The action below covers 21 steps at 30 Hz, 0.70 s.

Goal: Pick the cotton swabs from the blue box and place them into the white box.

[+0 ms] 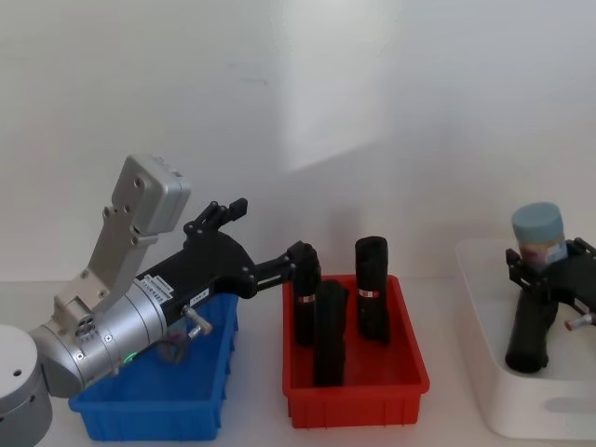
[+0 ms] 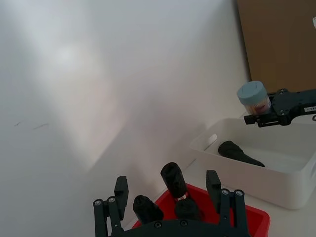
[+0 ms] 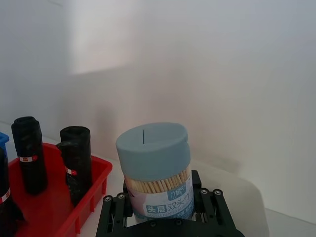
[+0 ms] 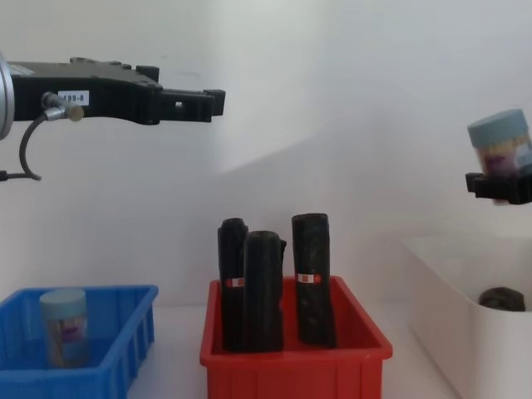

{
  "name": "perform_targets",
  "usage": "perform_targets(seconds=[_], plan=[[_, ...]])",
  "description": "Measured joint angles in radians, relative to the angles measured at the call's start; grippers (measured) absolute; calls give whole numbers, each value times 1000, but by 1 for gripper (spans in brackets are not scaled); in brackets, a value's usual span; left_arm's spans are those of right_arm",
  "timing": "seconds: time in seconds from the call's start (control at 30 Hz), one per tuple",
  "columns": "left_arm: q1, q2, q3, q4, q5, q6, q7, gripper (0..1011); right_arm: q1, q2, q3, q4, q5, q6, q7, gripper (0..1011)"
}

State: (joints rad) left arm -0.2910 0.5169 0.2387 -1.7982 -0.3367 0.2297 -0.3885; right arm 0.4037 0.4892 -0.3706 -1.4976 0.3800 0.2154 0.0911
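My right gripper (image 1: pixel 548 265) is shut on a tub of cotton swabs (image 1: pixel 538 229) with a pale blue lid. It holds the tub upright above the white box (image 1: pixel 545 414) at the far right. The right wrist view has the same tub (image 3: pixel 155 170) close up, packed with sticks. In the chest view it (image 4: pixel 500 143) hangs well above the white box's rim (image 4: pixel 440 249). A second tub of cotton swabs (image 4: pixel 64 326) stands in the blue box (image 4: pixel 125 353) at the left. My left gripper (image 1: pixel 270 233) is open and holds nothing, raised high over the blue box (image 1: pixel 149 410).
Between the two boxes sits a red bin (image 1: pixel 354 400) with three upright black rolls (image 1: pixel 371 289). Another black roll (image 2: pixel 239 153) lies inside the white box. A plain white wall stands close behind everything.
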Motion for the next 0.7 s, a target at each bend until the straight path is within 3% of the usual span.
perform_targets(seconds=[0.3,0.7], plan=[[0,0,0,0,0,0,0,1003,44,-23,18,89,94,68,25,652],[0,0,0,0,0,0,0,1003,122,-55,34,204,129,135,70,652]])
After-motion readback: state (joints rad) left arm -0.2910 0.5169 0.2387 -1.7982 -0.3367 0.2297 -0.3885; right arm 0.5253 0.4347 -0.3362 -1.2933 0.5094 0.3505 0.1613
